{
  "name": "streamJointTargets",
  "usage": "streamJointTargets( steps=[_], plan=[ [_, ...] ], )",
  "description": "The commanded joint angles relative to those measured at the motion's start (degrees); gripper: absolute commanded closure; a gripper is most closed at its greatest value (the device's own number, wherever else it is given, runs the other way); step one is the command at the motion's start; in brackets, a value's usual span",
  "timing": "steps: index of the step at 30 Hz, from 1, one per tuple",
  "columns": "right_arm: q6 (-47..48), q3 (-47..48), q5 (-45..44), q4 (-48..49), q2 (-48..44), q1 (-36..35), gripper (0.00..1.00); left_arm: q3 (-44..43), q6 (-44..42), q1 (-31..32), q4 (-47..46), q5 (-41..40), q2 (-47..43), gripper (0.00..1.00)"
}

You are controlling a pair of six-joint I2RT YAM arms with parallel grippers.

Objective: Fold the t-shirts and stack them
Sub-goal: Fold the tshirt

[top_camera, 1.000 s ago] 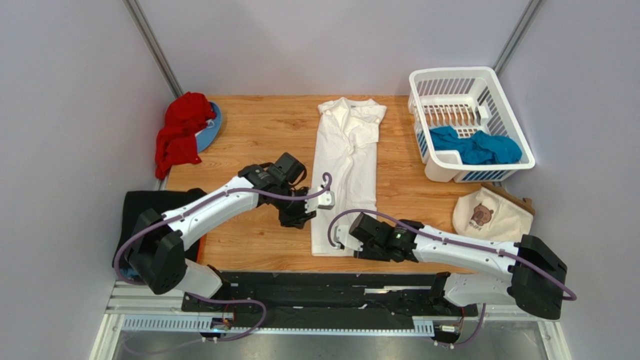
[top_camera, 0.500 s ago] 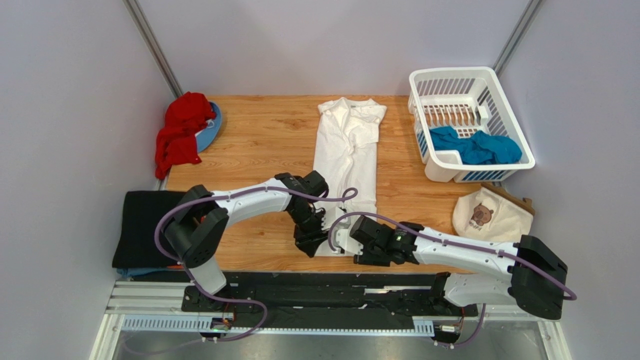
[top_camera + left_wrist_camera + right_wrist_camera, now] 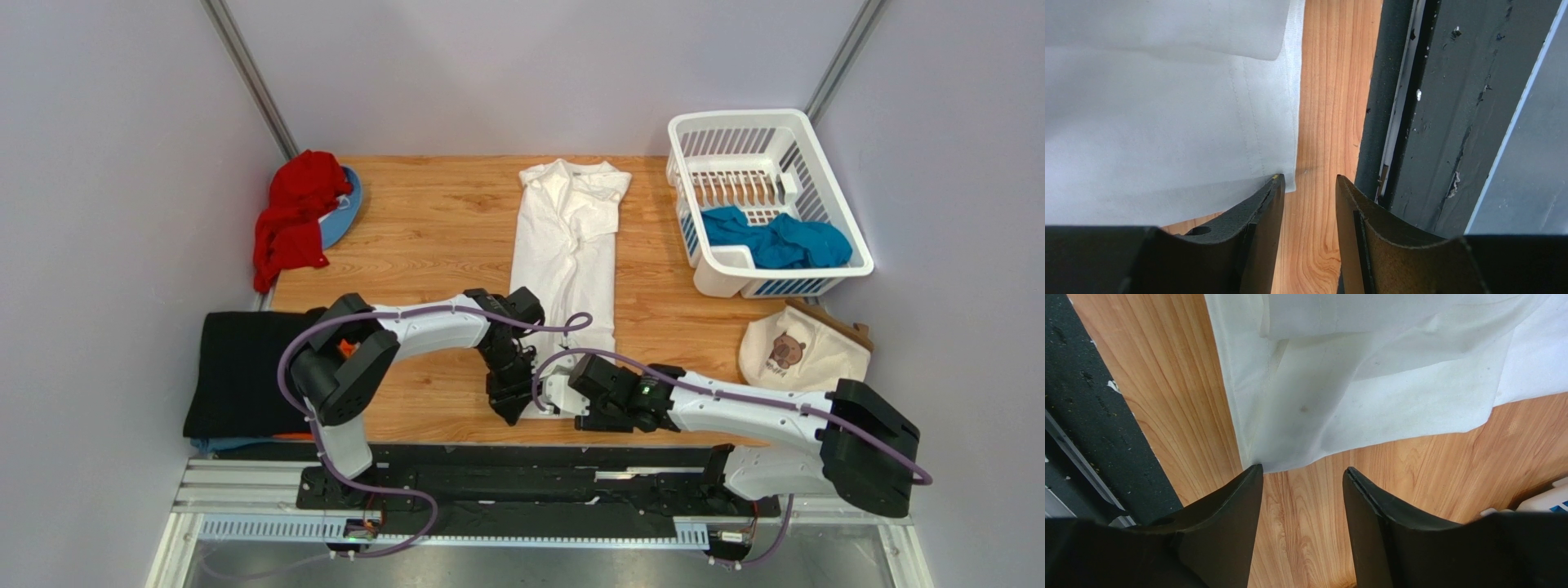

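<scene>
Left fingers [image 3: 1250,236], right fingers [image 3: 1229,530] parted at t-shirt [image 3: 564,245] hem

Light: bright, even, from overhead.
Shadows: faint, soft on the table [image 3: 417,233].
Focus: white t-shirt [image 3: 1168,110] ahead of the left claw [image 3: 1308,180] sharp; its fingers [image 3: 1250,239] slightly soft.

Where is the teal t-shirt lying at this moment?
In the top view, the teal t-shirt lies bunched inside the white basket at the far right corner of the table, right of the white shirt.
</scene>
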State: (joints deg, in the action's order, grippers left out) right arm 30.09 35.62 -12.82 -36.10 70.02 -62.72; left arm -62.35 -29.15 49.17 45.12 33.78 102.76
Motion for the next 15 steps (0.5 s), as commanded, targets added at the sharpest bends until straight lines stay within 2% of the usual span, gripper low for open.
streamJointTargets(
  steps=[1,10,14,15],
  plan=[
    [1.4,-0.5,-1.5,3.1,-0.9,0.4,0.44,0.7,1.1,0.8,-3.7,-4.5,-3.3,0.53],
    [1.6,-0.8,-1.9,3.7,-1.9,1.0,0.42,4.6,1.5,1.1,-5.2,-9.0,-11.2,0.50],
    [1.7,-0.9,-2.1,3.7,-1.6,1.2,0.42,5.2,1.5,1.4,-6.5,-10.6,-11.1,0.48],
    [1.9,-1.0,-2.2,3.7,-1.5,1.2,0.41,5.1,1.5,1.5,-7.1,-10.8,-10.6,0.44]
  ],
)
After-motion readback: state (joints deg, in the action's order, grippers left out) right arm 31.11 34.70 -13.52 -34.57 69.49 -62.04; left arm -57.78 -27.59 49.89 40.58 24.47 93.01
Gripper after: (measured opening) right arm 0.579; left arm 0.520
